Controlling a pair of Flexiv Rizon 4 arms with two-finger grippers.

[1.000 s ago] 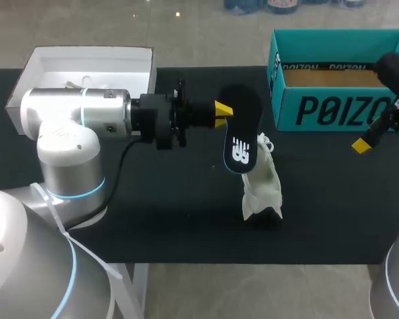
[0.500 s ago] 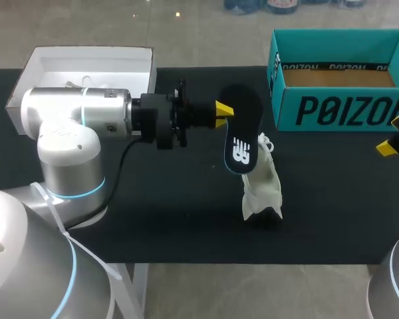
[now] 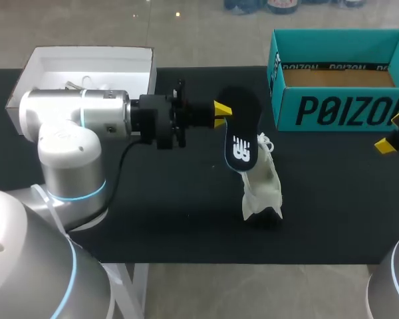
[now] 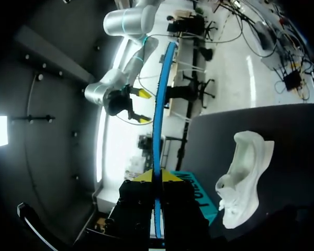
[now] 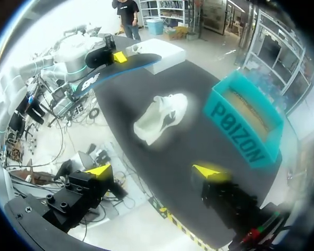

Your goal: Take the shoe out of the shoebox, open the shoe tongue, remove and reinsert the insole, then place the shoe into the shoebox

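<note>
My left gripper [image 3: 219, 110] hovers over the middle of the table, shut on the edge of a black insole [image 3: 241, 130] with a white logo, which hangs tilted above the shoe. The white shoe [image 3: 262, 187] lies on the black table mat just below it. In the left wrist view the insole [image 4: 157, 125] shows edge-on as a blue line between the yellow fingertips [image 4: 170, 177], with the shoe [image 4: 244, 184] beside it. The teal shoebox [image 3: 339, 106] stands at the back right. My right gripper [image 3: 392, 133] hangs open at the right edge, holding nothing; its view shows the shoe [image 5: 159, 117], the shoebox [image 5: 246, 123] and the insole [image 5: 115, 68].
A white box lid [image 3: 86, 66] lies at the back left behind my left arm. Bare black mat [image 3: 332, 193] stretches between the shoe and my right gripper and along the front edge.
My right gripper has swung away to the right, to the edge of the head view. The left arm and the insole have barely moved.
</note>
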